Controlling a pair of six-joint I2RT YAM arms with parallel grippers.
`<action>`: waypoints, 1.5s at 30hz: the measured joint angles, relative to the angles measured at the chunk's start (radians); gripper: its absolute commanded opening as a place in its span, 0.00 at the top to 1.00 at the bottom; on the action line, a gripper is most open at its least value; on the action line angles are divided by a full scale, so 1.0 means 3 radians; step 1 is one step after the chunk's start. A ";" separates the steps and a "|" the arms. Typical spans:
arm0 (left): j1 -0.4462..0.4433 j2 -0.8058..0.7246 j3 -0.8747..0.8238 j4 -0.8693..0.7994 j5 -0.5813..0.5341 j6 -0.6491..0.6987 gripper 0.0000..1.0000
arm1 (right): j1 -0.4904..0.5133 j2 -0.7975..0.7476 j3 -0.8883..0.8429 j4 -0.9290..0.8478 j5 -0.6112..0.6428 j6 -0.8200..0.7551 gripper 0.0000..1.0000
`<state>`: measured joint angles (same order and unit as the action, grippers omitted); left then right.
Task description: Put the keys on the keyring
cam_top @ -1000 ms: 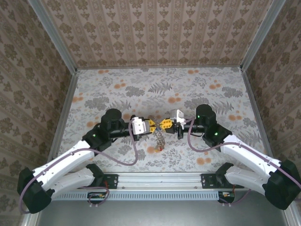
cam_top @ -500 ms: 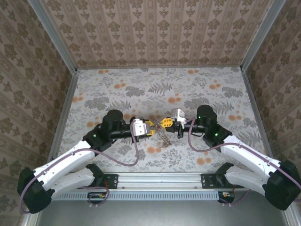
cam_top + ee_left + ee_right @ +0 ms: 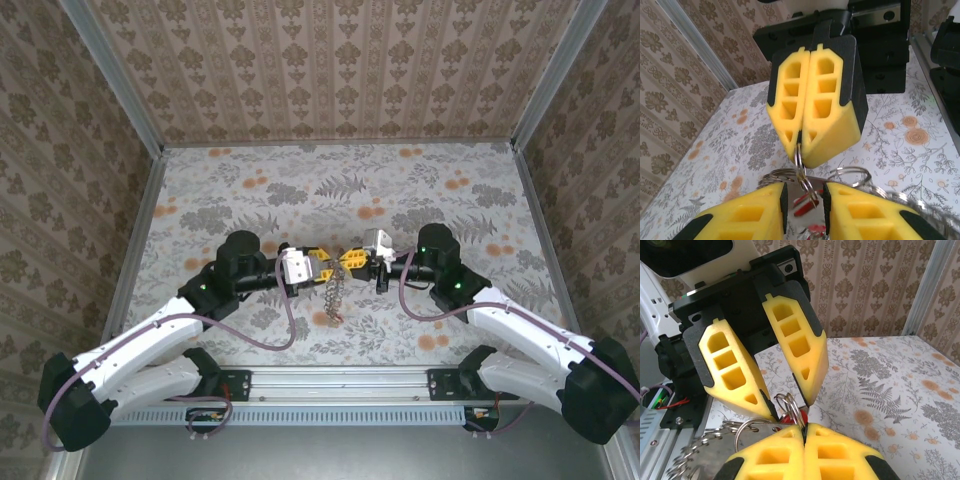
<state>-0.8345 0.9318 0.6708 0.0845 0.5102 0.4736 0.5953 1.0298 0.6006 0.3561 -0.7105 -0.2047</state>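
Note:
The keyring (image 3: 801, 162) is a small silver split ring with more rings and grey metal bits hanging from it as a chain (image 3: 335, 293). My right gripper (image 3: 804, 427) is shut on the split ring's edge (image 3: 795, 410) and holds it above the table. It faces my left gripper (image 3: 804, 192), whose jaws stand apart on either side of the ring without touching it. A red key (image 3: 804, 209) dangles below the ring, partly hidden by my fingers. From above, the left gripper (image 3: 325, 264) and right gripper (image 3: 350, 260) meet tip to tip at mid-table.
The floral table (image 3: 400, 190) is walled by patterned panels on three sides, with metal posts at the corners. A rail (image 3: 340, 378) runs along the near edge between the arm bases. Larger loose rings (image 3: 850, 175) hang beside the left fingers.
My left gripper's jaws have spread apart around the ring. The two grippers stayed close together, nearly in place, and the hanging chain swung and now hangs straight down.

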 measured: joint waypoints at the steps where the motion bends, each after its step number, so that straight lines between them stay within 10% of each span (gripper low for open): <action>1: -0.0006 0.0005 0.0005 0.0008 -0.0001 -0.0010 0.73 | 0.0000 0.0000 -0.0004 0.0005 0.0001 0.0004 1.00; 8: -0.0090 0.0158 0.0070 0.0076 -0.0042 -0.0048 1.00 | 0.0000 -0.0001 -0.0015 0.0015 0.0013 0.0013 1.00; 20: -0.0141 0.0184 0.0252 -0.0380 -0.0188 0.0108 1.00 | 0.0010 -0.0064 0.0182 -0.0664 0.0065 -0.0516 0.73; 28: -0.0188 0.0320 0.0501 -0.0802 -0.0181 0.0317 1.00 | 0.0083 -0.0057 0.0404 -0.1245 0.0165 -0.0992 0.71; 45: -0.0211 0.0411 0.0546 -0.0956 -0.0292 0.0354 0.93 | 0.0201 0.0088 0.0416 -0.1273 0.0317 -0.0814 1.00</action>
<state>-0.8978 1.0550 0.8345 -0.2024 0.4225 0.5797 0.6556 1.0561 0.7254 -0.0257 -0.6155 -0.4488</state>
